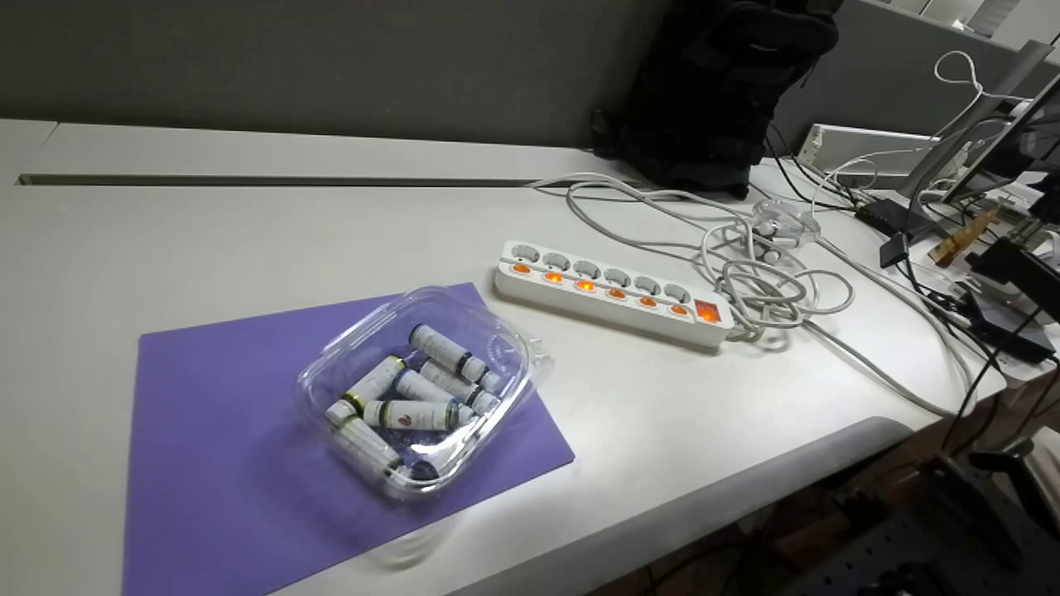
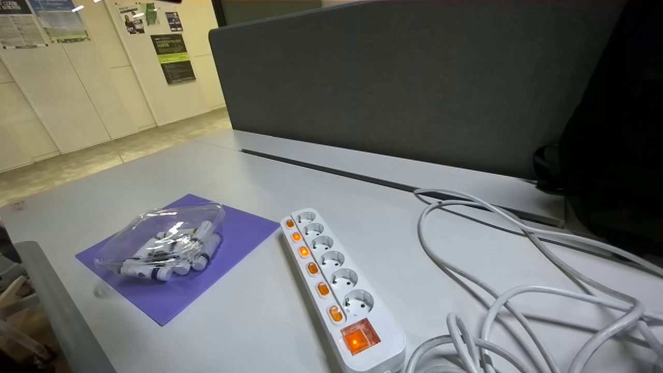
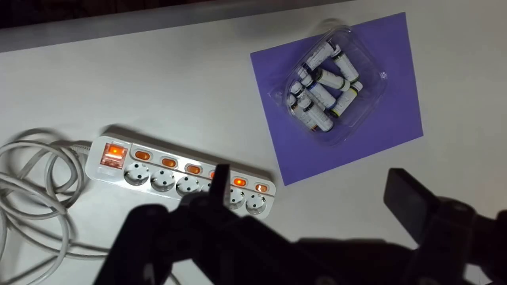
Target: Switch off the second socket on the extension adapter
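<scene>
Six sockets [image 2: 332, 259], desk [image 1: 248, 240], grey partition [image 2: 404, 83]

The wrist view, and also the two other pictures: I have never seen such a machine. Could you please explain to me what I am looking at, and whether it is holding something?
This is a robot arm, steered by a person. The wrist view comes from a camera on its wrist, so its two-fingered pincer looms dark at the bottom. Its fingers stand wide apart, with nothing held between them. The exterior views come from two cameras outside the robot, looking over the desk.

On the desk lies a white extension adapter with six round sockets, each beside an orange switch. Its pale cable is loosely heaped next to it. Nearby, a clear plastic container with small white-labelled bottles inside rests on a purple sheet.
</scene>
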`<state>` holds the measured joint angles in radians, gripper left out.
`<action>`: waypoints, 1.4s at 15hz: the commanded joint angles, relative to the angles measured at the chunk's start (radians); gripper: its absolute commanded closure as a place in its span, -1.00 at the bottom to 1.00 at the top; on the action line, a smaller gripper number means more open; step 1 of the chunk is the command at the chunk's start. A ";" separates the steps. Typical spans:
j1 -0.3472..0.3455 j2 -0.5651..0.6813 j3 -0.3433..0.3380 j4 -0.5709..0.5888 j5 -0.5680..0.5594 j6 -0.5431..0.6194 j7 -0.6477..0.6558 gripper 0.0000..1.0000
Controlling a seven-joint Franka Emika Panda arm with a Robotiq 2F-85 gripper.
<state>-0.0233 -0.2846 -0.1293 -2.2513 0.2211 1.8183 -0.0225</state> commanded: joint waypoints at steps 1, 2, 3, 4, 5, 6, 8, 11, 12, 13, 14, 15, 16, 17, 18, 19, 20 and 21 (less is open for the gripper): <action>-0.016 0.001 0.015 0.002 0.004 -0.003 -0.004 -1.00; -0.016 0.001 0.015 0.002 0.004 -0.003 -0.004 -1.00; -0.016 0.001 0.015 0.002 0.004 -0.003 -0.004 -1.00; -0.016 0.001 0.015 0.002 0.004 -0.003 -0.004 -1.00; -0.014 -0.025 0.021 -0.020 0.015 0.049 0.002 -1.00; -0.007 -0.039 0.028 -0.034 0.038 0.103 0.005 -1.00; 0.007 -0.023 0.053 -0.042 0.065 0.217 0.014 -1.00; 0.028 0.043 0.102 -0.042 0.068 0.412 0.035 -1.00; 0.037 0.074 0.117 -0.041 0.069 0.481 0.043 -0.50; 0.041 0.105 0.132 -0.039 0.057 0.541 0.058 -0.49; 0.045 0.144 0.147 -0.034 0.043 0.602 0.081 -0.33; 0.046 0.182 0.159 -0.027 0.026 0.650 0.105 -0.19; 0.047 0.218 0.168 -0.021 0.011 0.697 0.131 -0.05; 0.045 0.258 0.173 -0.013 -0.008 0.735 0.158 0.11; 0.043 0.294 0.174 -0.001 -0.029 0.756 0.186 0.23; 0.042 0.328 0.171 0.009 -0.048 0.775 0.209 0.39; 0.041 0.362 0.164 0.023 -0.063 0.783 0.231 0.51; 0.041 0.394 0.157 0.037 -0.077 0.784 0.251 0.64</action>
<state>0.0207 0.0187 0.0427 -2.2832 0.1934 2.6000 0.1380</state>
